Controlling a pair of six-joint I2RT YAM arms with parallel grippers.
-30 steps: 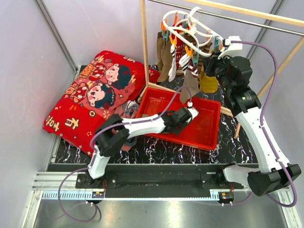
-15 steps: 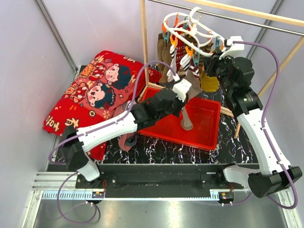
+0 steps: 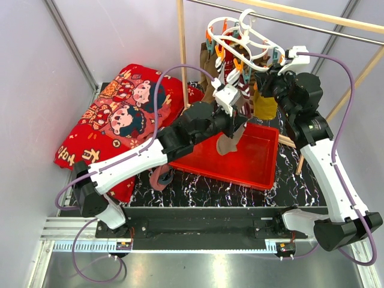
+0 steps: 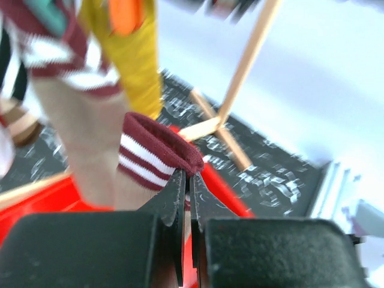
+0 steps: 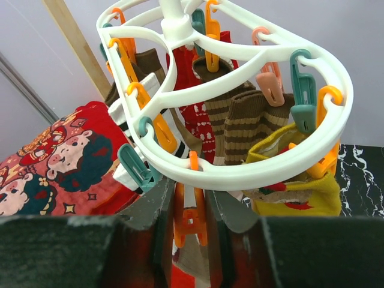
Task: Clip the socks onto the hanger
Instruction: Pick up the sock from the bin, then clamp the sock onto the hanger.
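Observation:
The white ring hanger [image 3: 243, 42] hangs from the pole with several socks clipped on it. My left gripper [image 3: 235, 114] is shut on the maroon-and-white striped cuff [image 4: 153, 150] of a taupe sock [image 3: 228, 143], which dangles above the red bin just below the hanger. In the left wrist view the jaws [image 4: 187, 175] pinch the cuff's edge. My right gripper [image 5: 191, 204] is under the ring [image 5: 240, 174], its fingers closed on both sides of an orange clip peg [image 5: 191, 222]. In the top view it [image 3: 273, 75] sits at the hanger's right side.
A red bin [image 3: 252, 171] lies under the hanger on the black marbled mat. A red cartoon-print cushion [image 3: 120, 120] lies at the left. Thin wooden poles [image 3: 181, 60] frame the hanger, one crossing behind it [image 4: 246, 60]. A pink-grey cloth bundle [image 3: 161, 177] lies by the bin.
My left arm has lifted the taupe sock out of the red bin and carried it up and back toward the hanger. My right gripper has stayed at the orange peg.

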